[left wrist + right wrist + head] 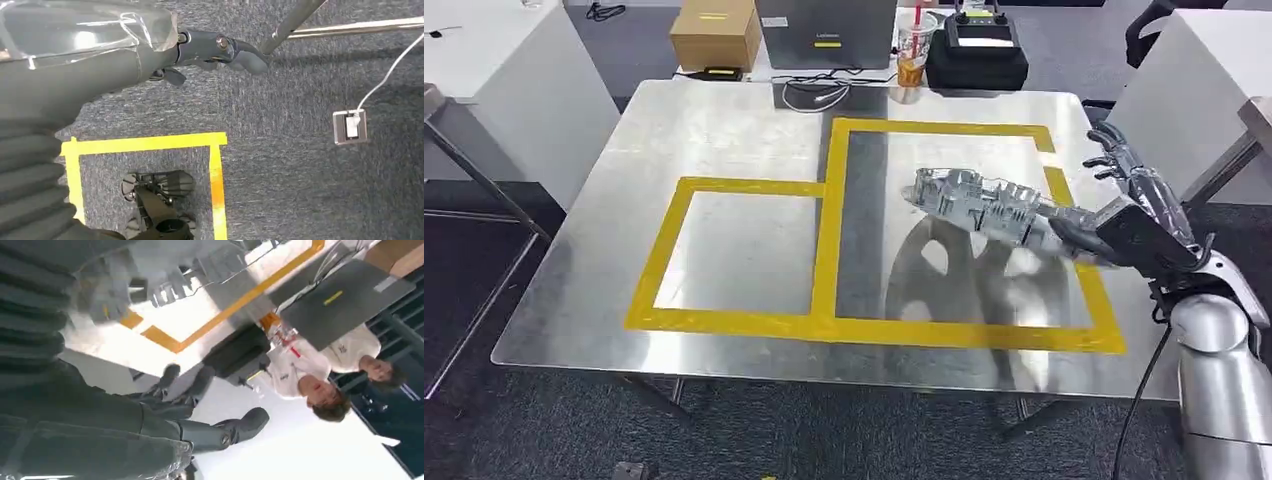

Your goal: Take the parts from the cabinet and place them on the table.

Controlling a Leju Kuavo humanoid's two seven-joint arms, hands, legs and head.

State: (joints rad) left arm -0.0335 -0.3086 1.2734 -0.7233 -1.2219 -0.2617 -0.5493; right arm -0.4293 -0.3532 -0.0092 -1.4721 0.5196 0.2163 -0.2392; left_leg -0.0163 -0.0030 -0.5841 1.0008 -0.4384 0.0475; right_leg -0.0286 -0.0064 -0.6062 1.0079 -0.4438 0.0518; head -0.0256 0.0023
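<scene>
Right hand at the wheel cover over the surface, left hand down by the floor.

Head view: the right hand (1139,205) reaches in over the far right edge of the steel surface (724,130), fingers spread, with the grey wheel cover (984,203) stretching from it across the right yellow tape box (944,225); whether the hand grips the cover, or the cover rests on the surface, I cannot tell. A cardboard box (716,33) and a drink cup (912,55) stand at the far edge. Left wrist view: the left hand (210,50) hangs above grey carpet (300,165) with yellow floor tape (150,143), fingers loosely apart and holding nothing. Right wrist view: dark fingers (225,432) extend apart, the cover (165,285) blurred beside the wrist, a person (325,370) beyond.
</scene>
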